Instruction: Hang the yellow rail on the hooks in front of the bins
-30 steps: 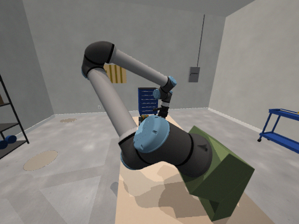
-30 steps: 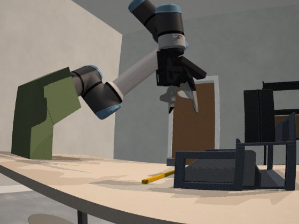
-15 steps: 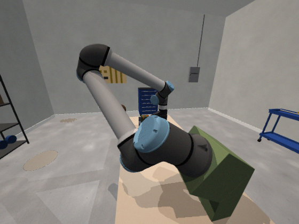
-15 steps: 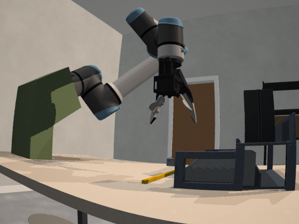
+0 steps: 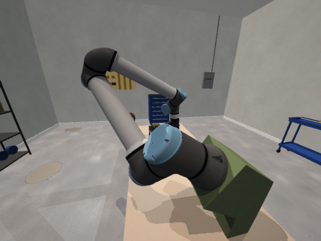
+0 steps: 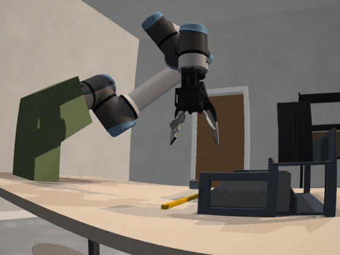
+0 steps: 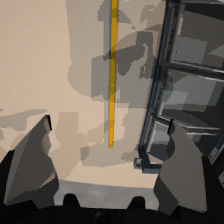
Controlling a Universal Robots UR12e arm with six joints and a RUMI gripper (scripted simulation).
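Yellow rail (image 7: 111,75) flat on the worktop (image 6: 121,209), just beside the dark bin frame (image 6: 234,176), unhung. End effector (image 6: 194,135) high above, spread wide, gripping nothing, aligned for pickup.

Long, thin yellow rail (image 6: 180,201) of square section: lies flat on the beige table top (image 6: 91,206), just beside the front of the dark grey bin frame (image 6: 204,194), running roughly along it. In the wrist view the yellow rail (image 7: 112,75) runs lengthwise, partly crossed by shadow, apart from the frame's posts (image 7: 159,75). Not hung. The hooks cannot be made out clearly.
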